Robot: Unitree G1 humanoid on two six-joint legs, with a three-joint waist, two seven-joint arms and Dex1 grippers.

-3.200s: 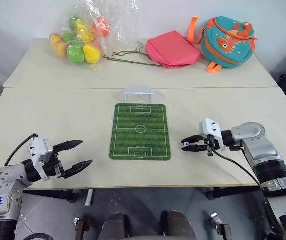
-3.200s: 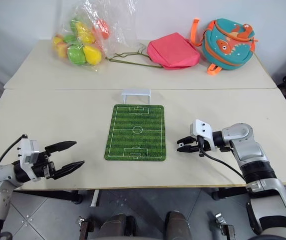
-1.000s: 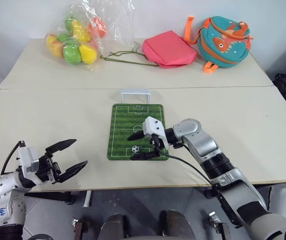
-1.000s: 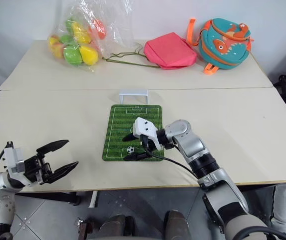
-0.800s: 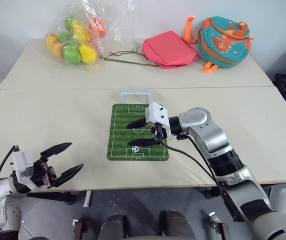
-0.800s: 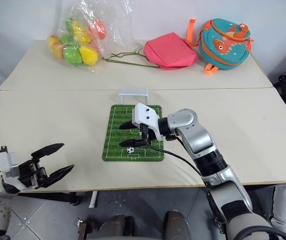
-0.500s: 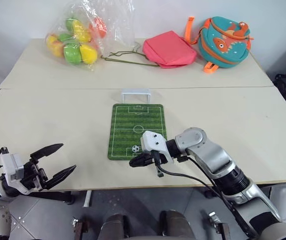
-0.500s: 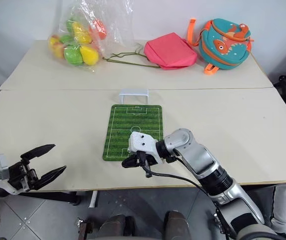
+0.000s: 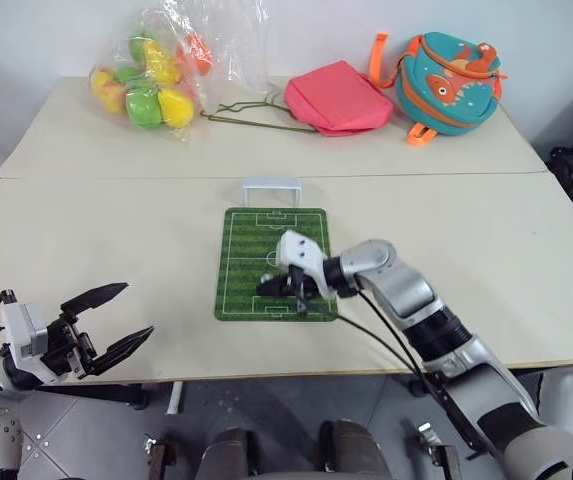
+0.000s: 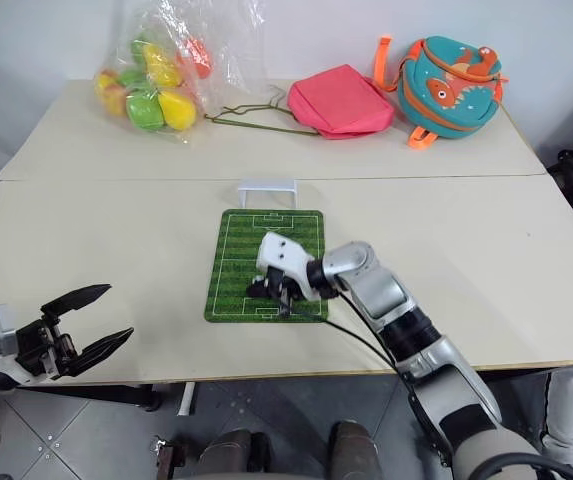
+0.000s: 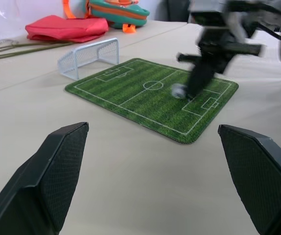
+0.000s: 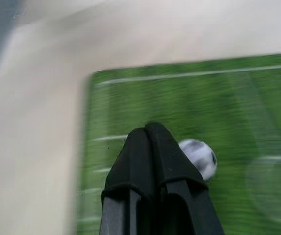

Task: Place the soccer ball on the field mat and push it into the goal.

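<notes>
We find the field mat (image 9: 275,263) lying flat on the near table (image 9: 116,240), with the goal (image 9: 272,186) standing just off its far edge, its open mouth facing the mat. The soccer ball (image 11: 179,91) sits on the mat's near half, between the centre circle and the near penalty box. The right gripper (image 9: 271,287) reaches in from the right over that same near half, its two black fingers (image 12: 152,152) pressed together with nothing between them; the ball lies just beside the fingertips, and we cannot tell whether they touch it. The left gripper (image 9: 111,318) hangs over the near left part of the table, well apart from the mat, its fingers spread wide and holding nothing. On the far table we note a clear plastic bag of yellow, green and orange toy fruit at the left, a thin wire hanger (image 9: 251,112) beside it, a pink pouch (image 9: 338,98) and a teal backpack (image 9: 448,68) at the right.
</notes>
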